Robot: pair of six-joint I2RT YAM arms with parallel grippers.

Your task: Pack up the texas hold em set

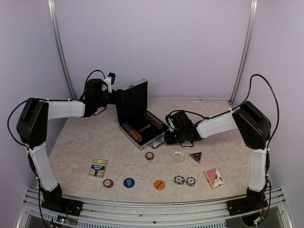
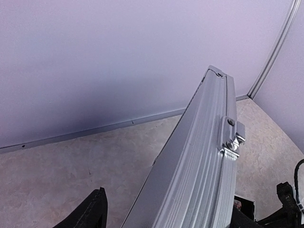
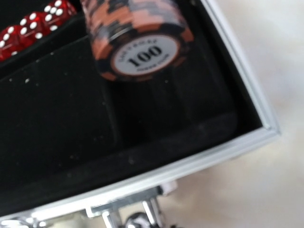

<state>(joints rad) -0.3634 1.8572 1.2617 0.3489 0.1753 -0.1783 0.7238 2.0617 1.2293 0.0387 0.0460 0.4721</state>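
You have a marbled table (image 1: 76, 142): open briefcase (image 1: 133, 99) toward its back edge; along the near edge, blue deck (image 1: 98, 167), loose chips (image 1: 108, 183), discs (image 1: 128, 182), red deck (image 1: 214, 177); dark triangle (image 1: 195, 156) mid-right.

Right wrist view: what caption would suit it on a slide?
Orange-and-black 100 chips and red dice lie in the black-lined aluminium case.

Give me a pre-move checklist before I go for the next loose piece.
1. Case lid upright: ok.
2. Left gripper open astride lid edge: ok.
3. Right gripper open for picking: not ok, shut at the case front rim.
4. Right gripper empty: cannot tell.
5. 100-chip stack seated in its slot: ok.
6. Red chip, clear disc, dark triangle unobstructed: ok.
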